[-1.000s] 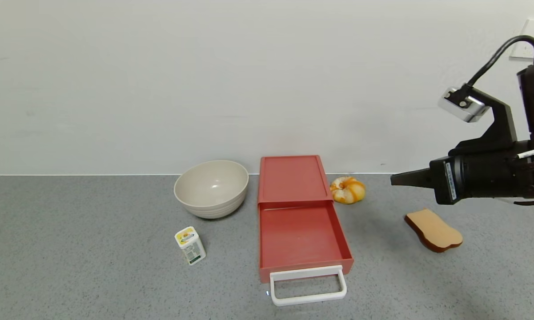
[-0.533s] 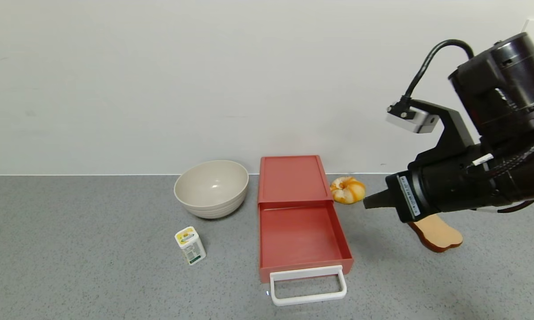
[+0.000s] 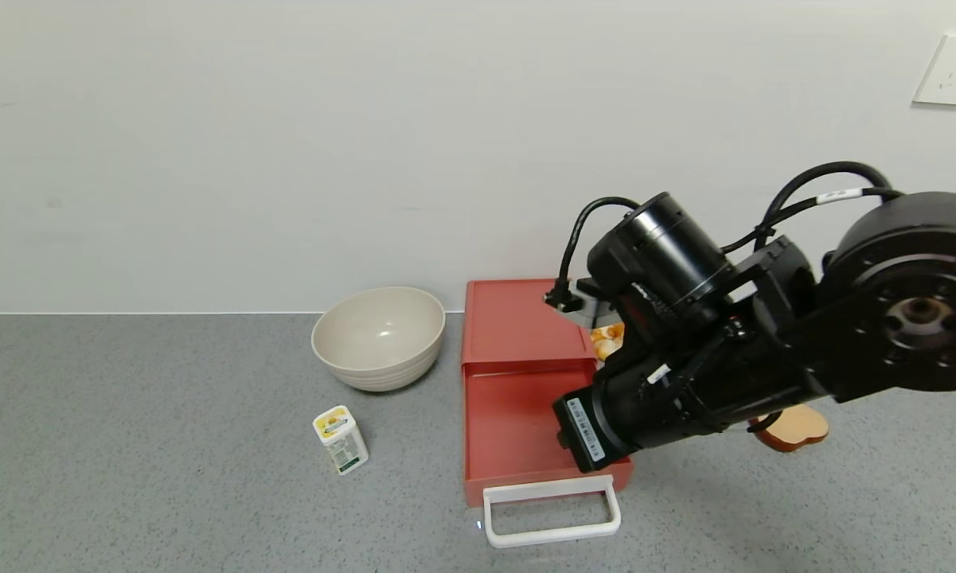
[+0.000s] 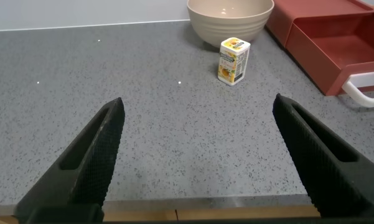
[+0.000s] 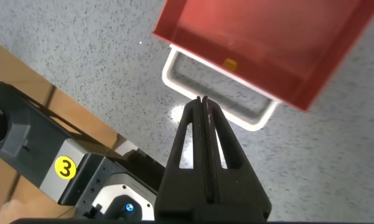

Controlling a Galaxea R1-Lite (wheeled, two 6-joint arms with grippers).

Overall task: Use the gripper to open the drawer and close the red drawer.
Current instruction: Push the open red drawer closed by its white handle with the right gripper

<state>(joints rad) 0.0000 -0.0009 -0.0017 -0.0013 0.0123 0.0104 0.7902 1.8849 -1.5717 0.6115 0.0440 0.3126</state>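
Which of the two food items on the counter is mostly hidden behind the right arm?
The orange-and-white bun beside the drawer; only a sliver shows. The toast slice shows more.

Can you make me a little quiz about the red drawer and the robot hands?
1. True or false: the drawer is pulled out.
2. Which gripper has its fingers pressed together? A) left gripper B) right gripper
3. What small thing stands on the table between the bowl and the camera?

Key:
1. True; its tray is out and empty, white handle in front.
2. B; the left one is spread wide.
3. The little white and yellow carton.
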